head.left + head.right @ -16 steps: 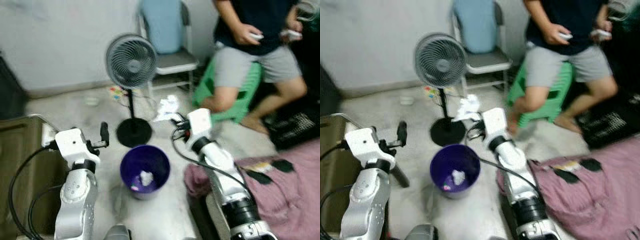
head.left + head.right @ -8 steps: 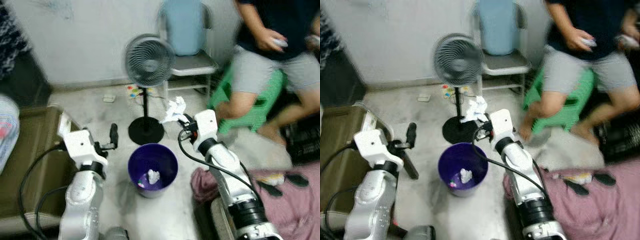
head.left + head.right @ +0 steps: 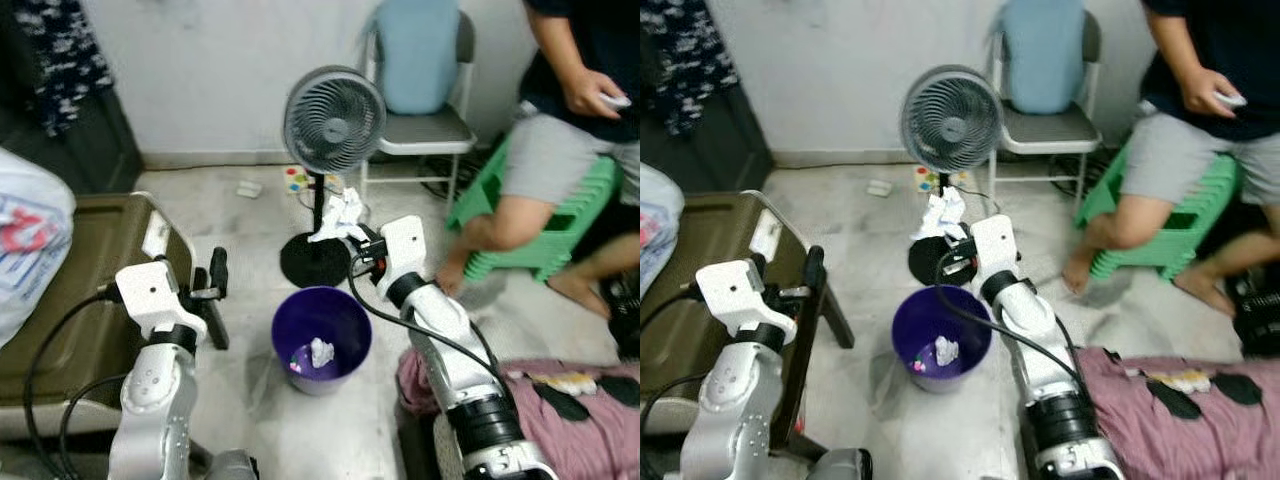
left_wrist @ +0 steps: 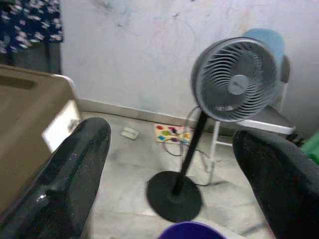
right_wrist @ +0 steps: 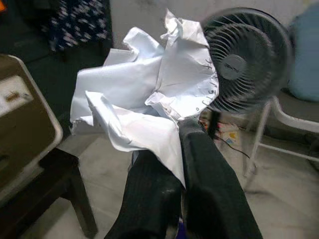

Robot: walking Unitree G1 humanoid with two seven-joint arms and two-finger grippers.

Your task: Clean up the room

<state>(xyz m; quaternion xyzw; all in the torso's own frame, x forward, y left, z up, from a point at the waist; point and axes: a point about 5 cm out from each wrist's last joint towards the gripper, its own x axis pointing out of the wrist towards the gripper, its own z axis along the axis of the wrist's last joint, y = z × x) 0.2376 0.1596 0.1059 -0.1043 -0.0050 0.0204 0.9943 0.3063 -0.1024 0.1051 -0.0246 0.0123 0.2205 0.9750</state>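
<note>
while its fingers pinch tight on crumpled white paper (image 5: 149, 99), the right gripper (image 3: 352, 240) hangs at the purple bin's (image 3: 322, 340) 12 o'clock rim; a paper scrap (image 3: 321, 351) lies inside. left gripper (image 3: 214, 290) spread wide, empty, at the bin's 9 o'clock.

Round purple plastic bin (image 3: 321, 325) sits centre, near side; grey pedestal fan (image 3: 333, 121) just behind it, folding chair w/ blue cushion (image 3: 418, 75) further back, olive-brown case (image 3: 70, 280) at left.

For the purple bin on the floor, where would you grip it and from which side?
Take the purple bin by its rim, from above, one finger inside and one outside. It stands upright with its mouth open, and the wall looks too wide to span. The open left gripper, beside it, suits this; the right gripper is shut on crumpled paper.
</note>
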